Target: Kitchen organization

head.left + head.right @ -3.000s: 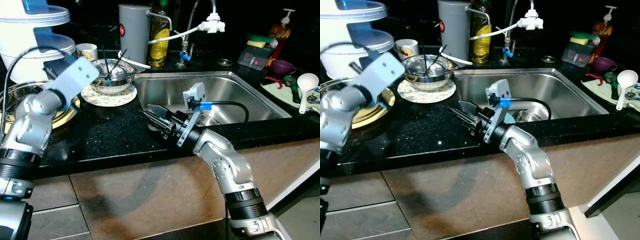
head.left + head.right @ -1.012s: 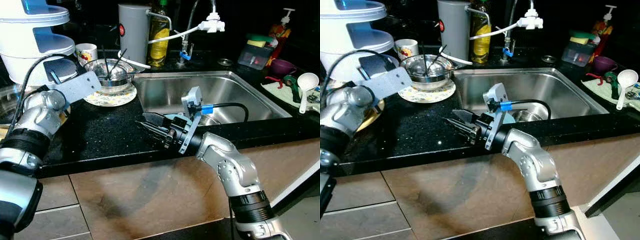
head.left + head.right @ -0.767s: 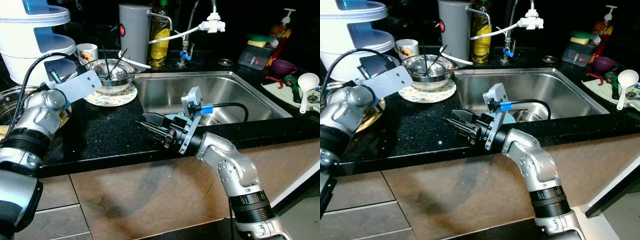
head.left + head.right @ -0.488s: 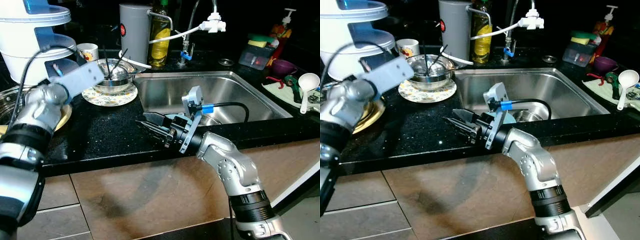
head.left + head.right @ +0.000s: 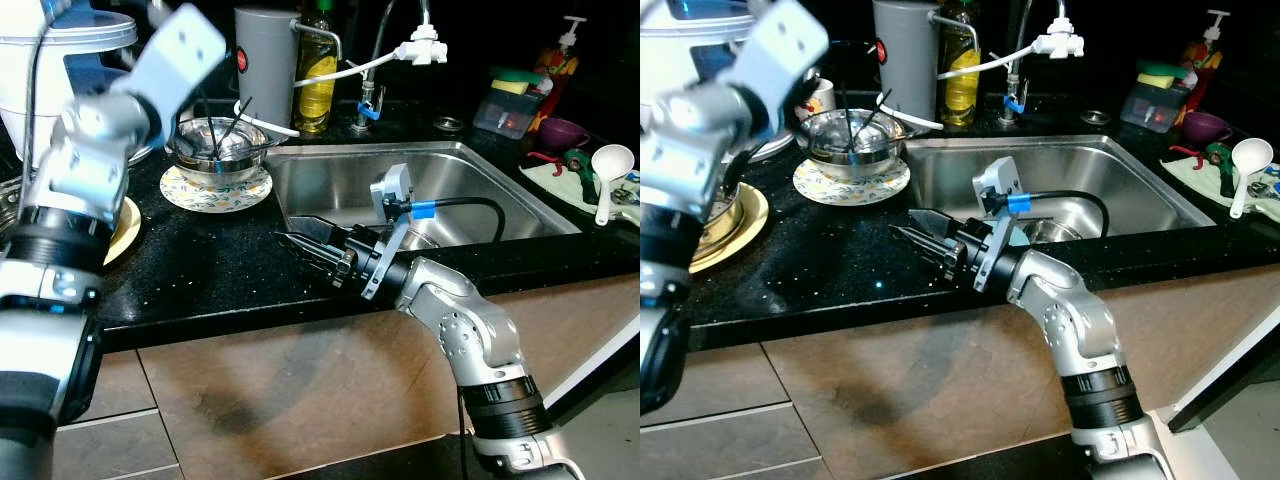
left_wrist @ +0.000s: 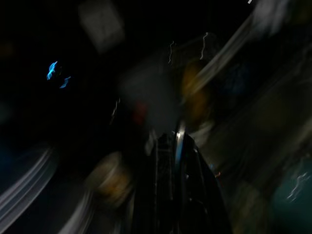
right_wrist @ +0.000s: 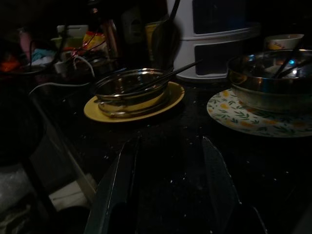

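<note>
My right gripper (image 5: 287,230) hovers low over the black counter (image 5: 220,265), just left of the steel sink (image 5: 470,175), open with nothing between its fingers (image 7: 124,175). It points toward a steel bowl (image 7: 130,88) holding utensils on a yellow plate (image 7: 97,113). A second steel bowl (image 5: 222,145) with dark utensils sits on a floral plate (image 5: 213,190) farther back. My left arm (image 5: 110,130) is raised high at the left, blurred, its wrist near the white stacked container (image 5: 45,70). The left wrist view is dark and smeared.
A grey canister (image 5: 267,60), a yellow oil bottle (image 5: 318,85) and the tap (image 5: 385,50) stand behind the sink. A white ladle (image 5: 608,170), a purple cup (image 5: 562,132) and a sponge box (image 5: 505,100) lie at the right. A mug (image 5: 820,97) stands behind the bowl.
My left arm has swung up from beside the floral plate to high near the white container. The right gripper has barely shifted and stays open.
</note>
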Tool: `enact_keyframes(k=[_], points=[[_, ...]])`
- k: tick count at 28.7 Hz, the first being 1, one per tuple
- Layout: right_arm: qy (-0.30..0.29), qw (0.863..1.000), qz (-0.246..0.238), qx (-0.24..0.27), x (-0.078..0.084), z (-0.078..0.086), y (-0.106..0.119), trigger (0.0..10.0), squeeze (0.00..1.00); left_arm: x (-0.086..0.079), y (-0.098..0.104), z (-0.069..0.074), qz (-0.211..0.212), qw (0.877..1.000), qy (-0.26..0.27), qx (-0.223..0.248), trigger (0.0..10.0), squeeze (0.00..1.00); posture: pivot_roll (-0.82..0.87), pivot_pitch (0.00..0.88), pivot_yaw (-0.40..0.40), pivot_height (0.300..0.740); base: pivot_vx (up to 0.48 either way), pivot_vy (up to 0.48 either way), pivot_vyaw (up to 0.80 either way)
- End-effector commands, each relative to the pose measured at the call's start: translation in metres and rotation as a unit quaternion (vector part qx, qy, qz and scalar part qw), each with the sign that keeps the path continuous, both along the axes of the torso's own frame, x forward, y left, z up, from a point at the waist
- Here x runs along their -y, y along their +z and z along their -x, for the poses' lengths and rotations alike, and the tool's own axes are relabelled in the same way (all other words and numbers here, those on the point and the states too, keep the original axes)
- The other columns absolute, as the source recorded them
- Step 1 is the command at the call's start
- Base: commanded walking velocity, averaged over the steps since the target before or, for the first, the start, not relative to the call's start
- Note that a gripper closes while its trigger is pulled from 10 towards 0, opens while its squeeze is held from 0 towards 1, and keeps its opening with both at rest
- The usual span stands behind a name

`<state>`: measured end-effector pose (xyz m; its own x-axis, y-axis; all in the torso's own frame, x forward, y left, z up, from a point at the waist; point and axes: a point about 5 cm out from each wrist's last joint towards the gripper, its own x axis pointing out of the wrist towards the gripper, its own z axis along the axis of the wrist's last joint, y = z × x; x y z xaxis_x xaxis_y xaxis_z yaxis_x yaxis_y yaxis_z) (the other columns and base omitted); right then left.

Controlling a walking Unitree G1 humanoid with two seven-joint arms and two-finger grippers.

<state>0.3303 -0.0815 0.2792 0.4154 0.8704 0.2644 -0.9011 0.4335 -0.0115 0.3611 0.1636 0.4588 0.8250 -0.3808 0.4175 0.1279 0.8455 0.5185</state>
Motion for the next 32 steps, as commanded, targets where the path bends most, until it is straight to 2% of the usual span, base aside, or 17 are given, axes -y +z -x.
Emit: enact_keyframes(k=[1, 2, 4, 5, 6, 8, 9, 12, 16, 17, 19, 20, 23, 24, 25, 27, 32], points=[[-0.013, 1.0, -0.016, 0.001, 0.005, -0.003, 0.005, 10.0, 0.0, 0.009, 0.017, 0.012, 0.052, 0.996, -0.062, 0.045, 0.0, 0.0, 0.01, 0.157, -0.051, 0.74, 0.0, 0.0, 0.0], [-0.013, 1.0, -0.016, 0.001, 0.005, -0.003, 0.005, 10.0, 0.0, 0.009, 0.017, 0.012, 0.052, 0.996, -0.062, 0.045, 0.0, 0.0, 0.01, 0.157, -0.051, 0.74, 0.0, 0.0, 0.0], [-0.032, 0.998, -0.054, -0.006, 0.008, -0.006, 0.011, 10.0, 0.0, 0.015, 0.016, 0.012, 0.178, 0.972, -0.143, 0.054, 0.0, 0.0, 0.01, 0.157, -0.051, 0.74, 0.0, 0.0, 0.0], [-0.036, 0.997, -0.074, -0.012, 0.009, -0.007, 0.014, 10.0, 0.0, 0.017, 0.006, 0.008, 0.211, 0.963, -0.167, 0.025, 0.0, 0.0, 0.0, 0.158, -0.043, 0.74, 0.0, 0.0, 0.0], [-0.036, 0.995, -0.09, -0.017, 0.01, -0.007, 0.017, 10.0, 0.0, 0.02, -0.005, 0.003, 0.226, 0.956, -0.185, -0.005, 0.0, 0.0, 0.0, 0.158, -0.043, 0.74, 0.0, 0.0, 0.0], [-0.036, 0.995, -0.09, -0.017, 0.01, -0.007, 0.017, 10.0, 0.0, 0.02, -0.005, 0.003, 0.226, 0.956, -0.185, -0.005, 0.0, 0.0, 0.0, 0.158, -0.043, 0.74, 0.0, 0.0, 0.0], [-0.03, 0.994, -0.104, -0.019, 0.01, -0.006, 0.02, 10.0, 1.0, 0.025, -0.022, -0.001, 0.228, 0.949, -0.211, -0.05, 0.0, 0.0, 0.0, 0.158, -0.043, 0.74, 0.0, 0.0, 0.0], [0.003, 0.991, -0.129, -0.021, 0.009, 0.0, 0.027, 10.0, 1.0, 0.031, -0.051, -0.001, 0.215, 0.937, -0.252, -0.11, 0.0, 0.0, 0.0, 0.165, -0.037, 0.74, 0.0, 0.0, 0.0], [0.017, 0.991, -0.13, -0.019, 0.008, 0.002, 0.028, 10.0, 1.0, 0.028, -0.055, -0.003, 0.232, 0.931, -0.258, -0.117, 0.0, 0.0, 0.0, 0.164, -0.038, 0.74, 0.0, 0.0, 0.0], [0.024, 0.991, -0.129, -0.019, 0.006, 0.003, 0.029, 10.0, 1.0, 0.026, -0.056, -0.003, 0.24, 0.925, -0.268, -0.121, 0.0, 0.0, 0.0, 0.165, -0.039, 0.74, 0.0, 0.0, 0.0], [0.04, 0.992, -0.119, -0.018, 0.001, 0.005, 0.029, 10.0, 1.0, 0.029, -0.057, 0.003, 0.252, 0.905, -0.317, -0.129, 0.0, 0.0, 0.01, 0.164, -0.037, 0.74, 0.0, 0.0, 0.0], [0.049, 0.992, -0.112, -0.02, -0.003, 0.007, 0.028, 10.0, 1.0, 0.033, -0.059, 0.009, 0.26, 0.888, -0.353, -0.135, 0.0, 0.0, 0.01, 0.164, -0.037, 0.74, 0.0, 0.0, 0.0], [0.07, 0.994, -0.084, -0.018, -0.009, 0.011, 0.025, 10.0, 1.0, 0.035, -0.059, 0.013, 0.28, 0.871, -0.378, -0.142, 0.0, 0.0, 0.01, 0.162, -0.035, 0.74, 0.0, 0.0, 0.0], [0.079, 0.995, -0.058, -0.017, -0.013, 0.014, 0.02, 10.0, 1.0, 0.035, -0.059, 0.016, 0.289, 0.86, -0.393, -0.15, 0.0, 0.0, 0.01, 0.162, -0.035, 0.74, 0.0, 0.0, 0.0], [0.079, 0.995, -0.058, -0.017, -0.013, 0.014, 0.02, 10.0, 1.0, 0.035, -0.059, 0.016, 0.289, 0.86, -0.393, -0.15, 0.0, 0.0, 0.01, 0.162, -0.035, 0.74, 0.0, 0.0, 0.0], [0.085, 0.995, -0.039, -0.016, -0.016, 0.016, 0.017, 10.0, 1.0, 0.036, -0.058, 0.02, 0.291, 0.851, -0.408, -0.157, 0.0, 0.0, 0.01, 0.161, -0.035, 0.74, 0.0, 0.0, 0.0], [0.078, 0.997, -0.022, -0.014, -0.021, 0.015, 0.014, 10.0, 1.0, 0.042, -0.062, 0.028, 0.269, 0.848, -0.424, -0.171, 0.0, 0.0, 0.01, 0.155, -0.04, 0.74, 0.0, 0.0, 0.0]])
